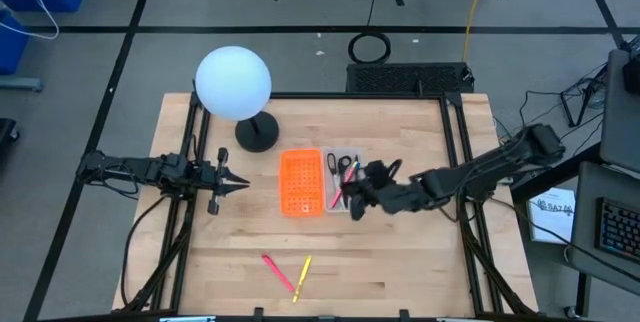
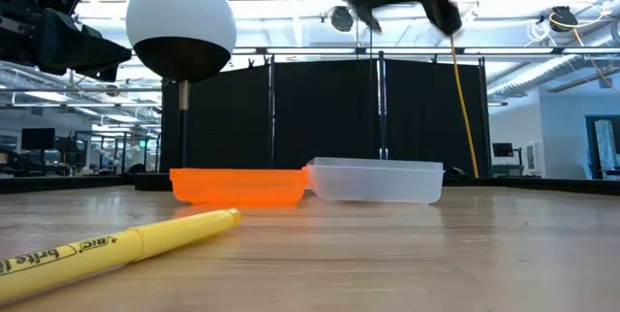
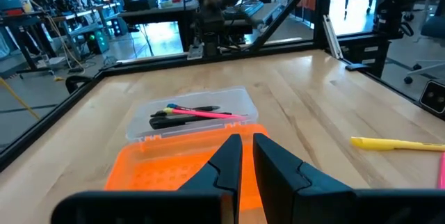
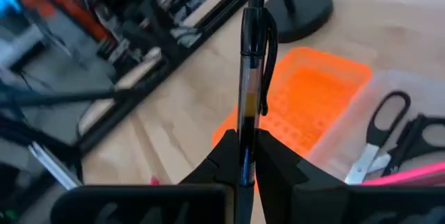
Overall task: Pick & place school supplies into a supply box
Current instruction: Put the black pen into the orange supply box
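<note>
Hanging over the clear box, the right claw pinches a dark pen upright between its closed fingers, likely so it can drop straight in. Under the claw the box already holds scissors and a pink pen; the orange tray sits touching the box's far side. Well apart from this claw, nearer the table's front edge, a yellow pen and another pink one wait. The left claw idles beyond the orange tray, fingers nearly together, holding nothing.
</note>
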